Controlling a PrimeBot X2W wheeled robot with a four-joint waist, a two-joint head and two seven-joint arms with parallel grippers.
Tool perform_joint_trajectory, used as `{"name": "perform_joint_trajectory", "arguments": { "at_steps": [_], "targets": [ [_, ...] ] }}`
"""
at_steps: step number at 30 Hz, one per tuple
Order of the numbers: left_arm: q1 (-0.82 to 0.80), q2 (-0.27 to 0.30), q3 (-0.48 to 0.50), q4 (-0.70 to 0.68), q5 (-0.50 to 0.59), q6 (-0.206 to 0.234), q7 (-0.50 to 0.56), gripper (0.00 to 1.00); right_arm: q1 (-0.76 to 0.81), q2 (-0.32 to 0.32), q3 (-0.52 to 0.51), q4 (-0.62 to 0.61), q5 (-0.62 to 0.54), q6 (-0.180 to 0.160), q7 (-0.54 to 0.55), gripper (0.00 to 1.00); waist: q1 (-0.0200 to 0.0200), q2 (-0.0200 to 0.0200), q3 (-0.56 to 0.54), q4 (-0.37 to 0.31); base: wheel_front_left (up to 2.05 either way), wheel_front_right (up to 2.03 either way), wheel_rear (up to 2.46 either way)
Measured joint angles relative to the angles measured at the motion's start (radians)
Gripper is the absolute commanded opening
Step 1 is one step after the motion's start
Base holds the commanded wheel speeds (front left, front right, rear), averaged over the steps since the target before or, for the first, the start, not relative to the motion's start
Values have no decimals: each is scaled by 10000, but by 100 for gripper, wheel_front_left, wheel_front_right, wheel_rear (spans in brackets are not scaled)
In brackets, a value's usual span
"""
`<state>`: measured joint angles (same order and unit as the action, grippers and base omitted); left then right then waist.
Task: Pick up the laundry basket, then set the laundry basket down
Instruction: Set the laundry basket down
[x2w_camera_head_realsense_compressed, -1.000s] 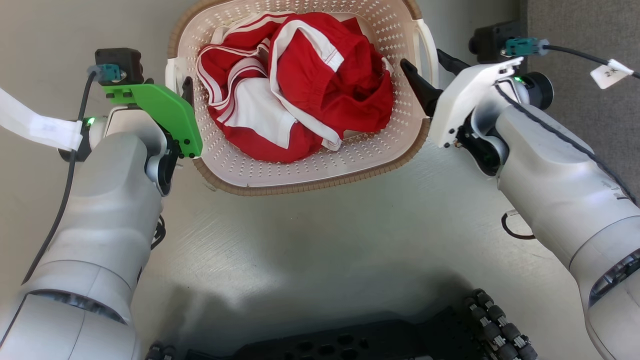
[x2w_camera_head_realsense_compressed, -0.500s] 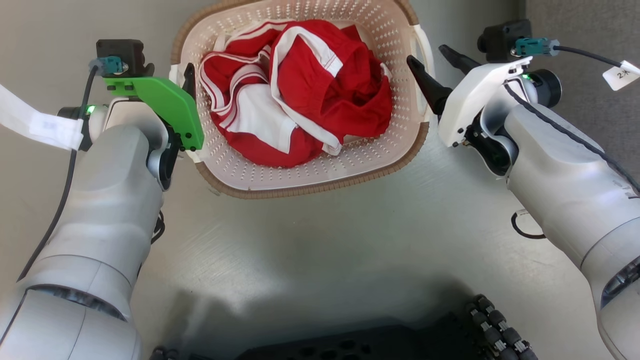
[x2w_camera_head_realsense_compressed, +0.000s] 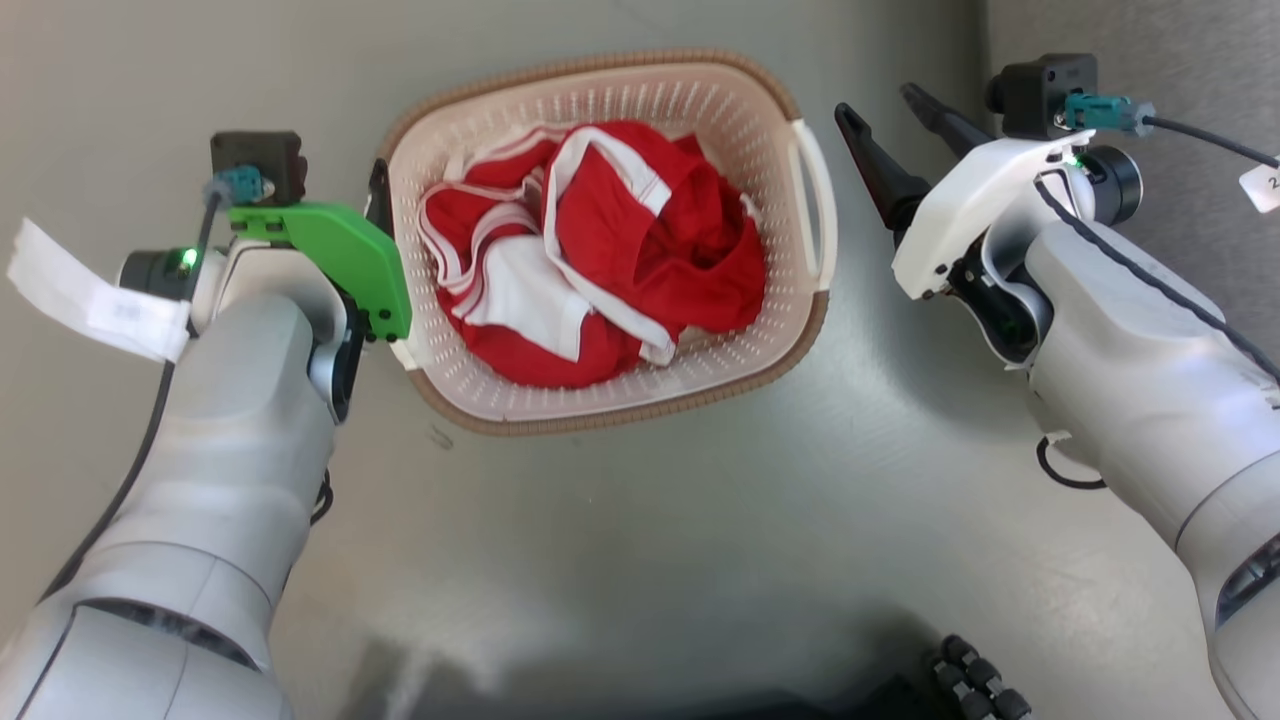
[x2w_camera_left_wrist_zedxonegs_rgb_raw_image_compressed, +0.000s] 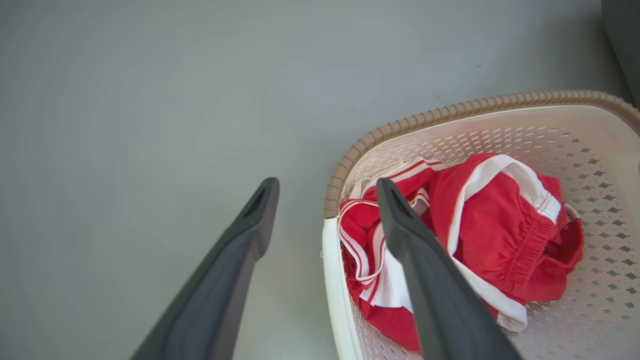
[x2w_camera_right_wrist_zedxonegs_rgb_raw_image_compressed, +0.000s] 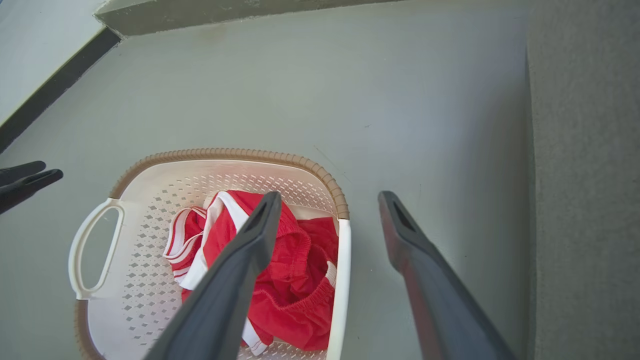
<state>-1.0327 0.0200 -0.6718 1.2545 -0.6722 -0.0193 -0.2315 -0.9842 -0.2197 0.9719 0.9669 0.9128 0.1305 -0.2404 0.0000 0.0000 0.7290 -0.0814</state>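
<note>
We see a room like a home: a laundry basket (x2w_camera_head_realsense_compressed: 650, 105) of red clothes (x2w_camera_head_realsense_compressed: 640, 250) on a smooth grey floor (x2w_camera_head_realsense_compressed: 650, 540), a piece of grey fabric-covered furniture near the basket.

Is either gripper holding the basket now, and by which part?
Nothing is held. The left gripper is open at the left rim of the laundry basket, not clamped; the right gripper is open, clear of it.

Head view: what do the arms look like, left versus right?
Both arms are pale grey, each gripper with two long dark fingers. The left gripper has a green bracket, the right gripper a white bracket. Each carries a black camera block, teal plug, dark cable and white tag.
</note>
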Motion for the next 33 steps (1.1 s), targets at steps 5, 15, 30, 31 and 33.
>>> {"name": "perform_joint_trajectory", "arguments": {
  "at_steps": [5, 15, 30, 31, 33],
  "targets": [
    [226, 0, 6, -19, 8, 115, -86, 100, 194, 19, -136, -61, 31, 0, -92, 100, 0, 0, -521, -62, 0, 0, 0],
    [732, 88, 284, -506, 54, 577, -201, 100, 515, -36, -1108, -673, -493, -194, -113, 100, 0, 0, -1909, -225, 0, 0, 0],
    [2259, 1060, 1496, -4165, 1256, 1302, -201, 100, 2146, -343, -3177, -2846, -2109, -1373, -115, 100, -1, 0, -4060, -389, 0, 0, 0],
    [2400, 1083, 1592, -4381, 1354, 1346, -201, 100, 2299, -351, -3256, -2982, -2272, -1419, -115, 100, 0, 0, -4201, -399, 0, 0, 0],
    [2742, 1137, 1779, -4805, 1505, 1354, -201, 100, 2603, -364, -3427, -3281, -2558, -1519, -115, 100, -1, 0, -4482, -419, 0, 0, 0]
  ]
}}
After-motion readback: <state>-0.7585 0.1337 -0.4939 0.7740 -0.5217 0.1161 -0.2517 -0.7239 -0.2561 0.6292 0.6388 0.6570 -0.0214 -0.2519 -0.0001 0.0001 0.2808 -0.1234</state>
